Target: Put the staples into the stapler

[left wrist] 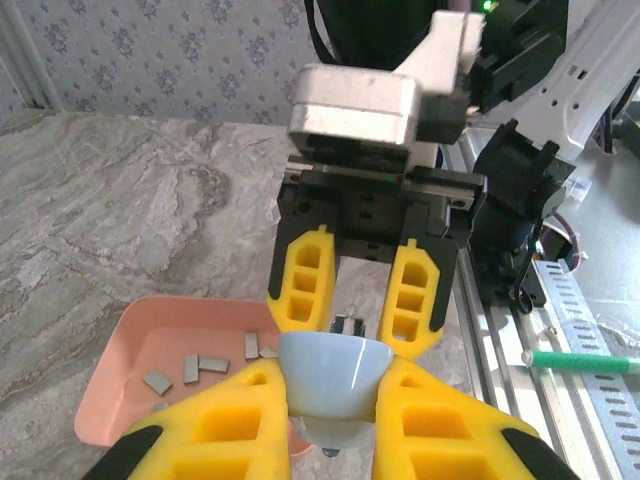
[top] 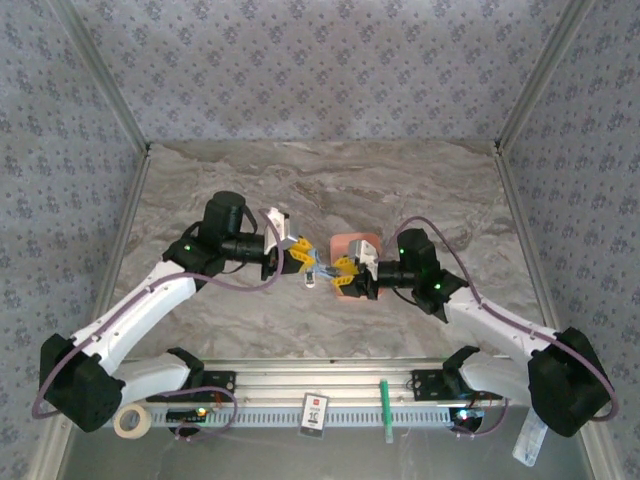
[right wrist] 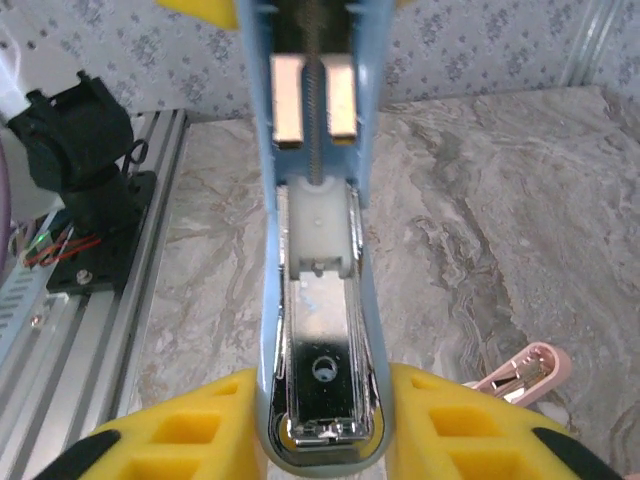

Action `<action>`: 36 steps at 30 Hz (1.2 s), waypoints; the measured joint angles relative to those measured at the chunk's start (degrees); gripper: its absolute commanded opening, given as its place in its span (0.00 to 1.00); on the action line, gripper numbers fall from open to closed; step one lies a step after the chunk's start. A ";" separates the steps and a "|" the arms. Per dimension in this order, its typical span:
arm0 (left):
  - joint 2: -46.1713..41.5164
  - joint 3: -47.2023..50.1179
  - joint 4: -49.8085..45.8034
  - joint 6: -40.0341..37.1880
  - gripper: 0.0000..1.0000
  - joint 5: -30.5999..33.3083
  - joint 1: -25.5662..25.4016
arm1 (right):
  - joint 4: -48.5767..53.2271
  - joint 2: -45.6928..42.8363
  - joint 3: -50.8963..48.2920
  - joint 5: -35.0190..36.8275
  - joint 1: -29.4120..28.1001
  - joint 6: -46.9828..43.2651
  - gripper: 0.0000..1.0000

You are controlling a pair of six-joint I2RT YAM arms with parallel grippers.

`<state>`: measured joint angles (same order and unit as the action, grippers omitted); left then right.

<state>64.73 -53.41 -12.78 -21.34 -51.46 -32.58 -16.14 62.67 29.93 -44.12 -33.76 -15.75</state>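
The pale-blue stapler [top: 320,273] hangs above the marble table between both grippers. My left gripper [left wrist: 333,388] is shut on its rounded blue end [left wrist: 333,375]. My right gripper [right wrist: 322,425] is opening around the other end, one yellow finger on each side of the shell. In the right wrist view the stapler [right wrist: 318,300] is swung open, with its silver rail [right wrist: 322,350] bare and the white pusher drawn back. The staples [left wrist: 200,365], several small grey strips, lie in the salmon-pink tray [left wrist: 120,400]. In the top view the tray [top: 355,243] sits just behind the right gripper [top: 342,272].
An aluminium rail [top: 330,385] runs along the near table edge, where a tape roll [top: 132,420], a white card [top: 315,412] and a green pen [top: 384,408] lie. Patterned walls close in three sides. Open marble lies beyond the grippers.
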 measured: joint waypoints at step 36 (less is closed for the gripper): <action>-1.20 -1.31 -2.49 -3.28 0.05 -0.46 0.55 | 14.53 5.86 18.16 3.06 -7.43 -3.02 0.35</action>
<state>63.53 -54.72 -15.27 -24.62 -51.92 -32.03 -1.61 68.53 48.10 -41.06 -41.19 -18.76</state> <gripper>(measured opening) 0.188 0.426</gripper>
